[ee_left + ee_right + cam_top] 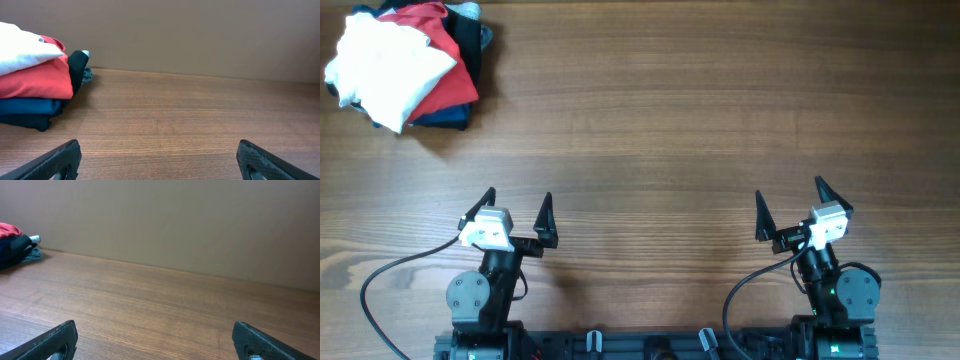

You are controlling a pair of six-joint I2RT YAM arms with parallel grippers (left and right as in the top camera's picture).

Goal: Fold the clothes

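Sitting at the far left corner of a wooden table (670,130), a white T-shirt (380,65) lies loosely bunched on top of a pile, resting on a red T-shirt (450,70) with folded dark garments (445,115) beneath. 2 robot arms sit at the near edge, well apart from the pile and from each other. The left claw (518,200) and the right claw (788,195) both stand wide open, holding nothing.

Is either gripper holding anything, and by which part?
Nothing is held: the left gripper and right gripper are open and empty; the white T-shirt lies far off, untouched.
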